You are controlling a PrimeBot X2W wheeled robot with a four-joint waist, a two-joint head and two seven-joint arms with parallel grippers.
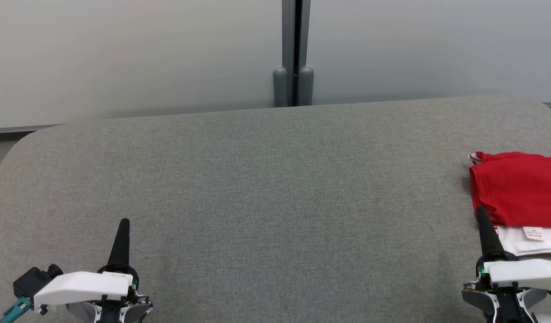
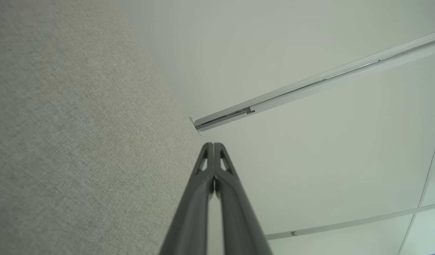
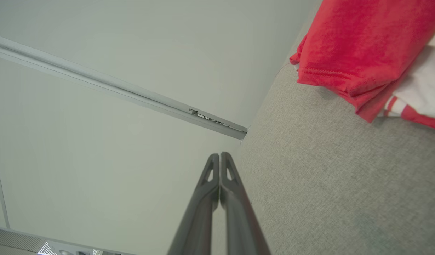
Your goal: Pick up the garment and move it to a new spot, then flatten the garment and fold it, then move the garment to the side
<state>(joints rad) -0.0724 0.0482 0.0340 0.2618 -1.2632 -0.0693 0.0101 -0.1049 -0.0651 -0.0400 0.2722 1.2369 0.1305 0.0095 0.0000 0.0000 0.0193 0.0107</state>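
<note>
Red-and-white soft knit garment [image 1: 517, 188], folded, lies at the right edge of the grey fabric-covered table [image 1: 257, 188], just beside the right gripper [image 1: 481, 213]. Left gripper [image 1: 124, 223] is well apart from it. Both jaws together, empty. Judged light, limp, grippy; sags when lifted. Pinch the near folded edge through all layers.

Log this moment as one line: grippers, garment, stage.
left gripper: shut, empty | right gripper: shut, empty | folded red-and-white cloth garment: far right on grey fabric surface | stage: folded, apparently set aside

Head view down over surface [image 1: 257, 188], right wrist low, sharing garment [image 1: 517, 188]
</note>
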